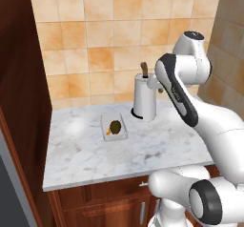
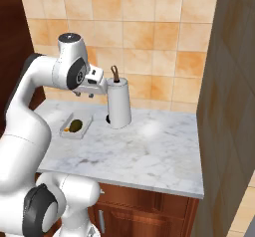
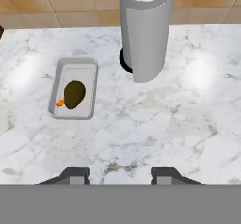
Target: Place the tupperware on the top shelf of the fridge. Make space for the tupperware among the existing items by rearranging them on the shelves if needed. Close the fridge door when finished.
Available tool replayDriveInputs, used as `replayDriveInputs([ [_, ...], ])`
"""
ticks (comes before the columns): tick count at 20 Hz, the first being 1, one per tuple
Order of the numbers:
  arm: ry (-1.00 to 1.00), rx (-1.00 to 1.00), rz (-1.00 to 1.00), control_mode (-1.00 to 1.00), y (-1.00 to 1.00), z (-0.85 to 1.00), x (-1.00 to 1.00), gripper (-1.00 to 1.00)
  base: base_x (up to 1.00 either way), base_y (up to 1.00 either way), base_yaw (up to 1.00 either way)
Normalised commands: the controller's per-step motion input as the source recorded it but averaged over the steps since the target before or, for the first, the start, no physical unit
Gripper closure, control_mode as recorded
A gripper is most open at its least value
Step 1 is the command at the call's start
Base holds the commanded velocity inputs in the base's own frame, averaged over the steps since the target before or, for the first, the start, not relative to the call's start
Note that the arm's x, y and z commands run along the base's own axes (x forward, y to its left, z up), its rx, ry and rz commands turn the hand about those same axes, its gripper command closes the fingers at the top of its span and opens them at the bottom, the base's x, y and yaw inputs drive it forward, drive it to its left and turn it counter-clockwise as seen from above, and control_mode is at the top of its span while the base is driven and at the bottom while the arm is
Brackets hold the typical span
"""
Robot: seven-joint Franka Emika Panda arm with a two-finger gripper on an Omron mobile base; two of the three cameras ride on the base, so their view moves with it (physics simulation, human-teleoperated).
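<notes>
The tupperware (image 1: 115,127) (image 2: 75,125) (image 3: 74,95) is a shallow translucent tray holding a dark brown lump and a small orange bit. It lies flat on the marble counter (image 1: 143,157) (image 2: 149,151), left of a paper towel roll. My gripper (image 2: 84,93) (image 3: 120,173) hangs well above the counter, below and to the right of the tray in the hand view, open with nothing between its fingers. The fridge, its top shelf and the items on the shelves are out of view.
A tall white paper towel roll (image 1: 144,97) (image 2: 119,104) (image 3: 143,30) stands on a dark base by the tiled back wall. A dark wood panel bounds the counter on the left (image 1: 24,78) and a tiled wall on the right (image 2: 229,106). Cabinet fronts sit below the counter edge.
</notes>
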Motion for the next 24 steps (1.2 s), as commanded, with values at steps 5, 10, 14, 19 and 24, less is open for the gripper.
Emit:
replayDriveInputs([
  [5, 0.0, 0.06, -0.06, -1.0, 0.32, -0.26, -0.16, -1.0, 0.0, 0.0, 0.0],
  [10, 0.09, 0.01, -0.22, -1.0, 0.57, -0.99, 0.04, -1.0, 0.0, 0.0, 0.0],
  [14, 0.13, 0.0, -0.19, -1.0, 0.34, -1.0, 0.23, -1.0, 0.0, 0.0, 0.0],
  [19, 0.13, 0.02, -0.13, -1.0, 0.25, -0.62, 0.4, -1.0, 0.0, 0.0, 0.0],
  [24, 0.17, 0.02, -0.05, -1.0, 0.09, -0.31, 0.44, -1.0, 0.0, 0.0, 0.0],
])
